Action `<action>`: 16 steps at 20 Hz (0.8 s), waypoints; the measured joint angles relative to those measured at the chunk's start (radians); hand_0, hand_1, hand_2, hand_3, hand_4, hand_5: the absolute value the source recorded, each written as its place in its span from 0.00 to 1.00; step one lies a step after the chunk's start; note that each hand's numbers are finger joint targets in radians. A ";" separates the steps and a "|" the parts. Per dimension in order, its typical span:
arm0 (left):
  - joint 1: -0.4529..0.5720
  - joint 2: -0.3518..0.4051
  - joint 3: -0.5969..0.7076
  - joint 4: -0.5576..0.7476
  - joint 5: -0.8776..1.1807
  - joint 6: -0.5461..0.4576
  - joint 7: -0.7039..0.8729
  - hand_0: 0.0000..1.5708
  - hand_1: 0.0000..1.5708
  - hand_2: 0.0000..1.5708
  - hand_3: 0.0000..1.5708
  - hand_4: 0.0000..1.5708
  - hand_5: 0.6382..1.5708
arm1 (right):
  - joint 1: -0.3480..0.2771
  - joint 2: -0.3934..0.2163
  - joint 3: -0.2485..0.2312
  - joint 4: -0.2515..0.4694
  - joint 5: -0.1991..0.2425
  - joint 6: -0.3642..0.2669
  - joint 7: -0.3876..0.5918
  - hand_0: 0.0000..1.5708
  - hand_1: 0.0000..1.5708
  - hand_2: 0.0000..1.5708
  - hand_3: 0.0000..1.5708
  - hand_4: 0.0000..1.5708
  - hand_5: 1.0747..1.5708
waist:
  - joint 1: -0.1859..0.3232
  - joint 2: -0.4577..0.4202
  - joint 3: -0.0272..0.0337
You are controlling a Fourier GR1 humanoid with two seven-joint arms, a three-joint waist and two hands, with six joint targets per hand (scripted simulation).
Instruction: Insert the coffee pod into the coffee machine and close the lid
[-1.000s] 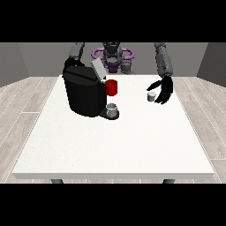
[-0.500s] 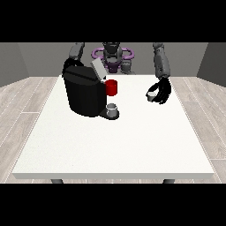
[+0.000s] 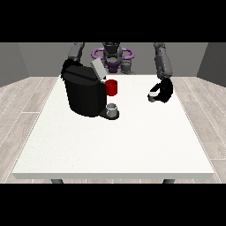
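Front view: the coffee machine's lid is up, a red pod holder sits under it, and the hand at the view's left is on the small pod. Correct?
Not quite. In the front view the pod is at the hand at the view's right, not the left. The coffee machine does have its lid up, with the red pod holder under it.

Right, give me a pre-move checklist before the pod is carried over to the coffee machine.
1. Pod in hand: the hand at the view's right is curled round the small coffee pod. Ok.
2. Pod off the table: cannot tell from this view.
3. Lid up: it stands raised at the top of the coffee machine. Ok.
4. Pod slot free: the opening under the lid is not visible. Cannot tell.
5. Path between pod and machine: bare table. Ok.
6. Hand at the view's left: behind the machine, mostly hidden. Cannot tell.
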 measured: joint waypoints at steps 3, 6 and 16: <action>-0.031 0.017 0.003 -0.010 0.005 -0.042 -0.034 0.92 0.92 0.92 0.88 0.40 1.00 | 0.001 -0.004 -0.008 0.008 -0.009 0.006 0.010 0.00 0.00 0.00 0.00 0.32 1.00 | -0.002 -0.013 -0.0001; -0.078 0.008 -0.003 -0.036 0.011 -0.101 -0.017 0.85 0.85 0.89 0.87 0.38 1.00 | -0.005 -0.006 -0.016 0.061 -0.010 0.009 -0.003 0.00 0.00 0.00 0.00 0.31 1.00 | 0.011 -0.039 0.0000; -0.198 -0.022 -0.025 -0.110 -0.003 -0.211 0.057 0.80 0.80 0.85 0.82 0.36 1.00 | -0.019 -0.003 -0.026 0.148 -0.023 0.029 -0.046 0.00 0.00 0.00 0.00 0.30 1.00 | 0.003 -0.096 0.0000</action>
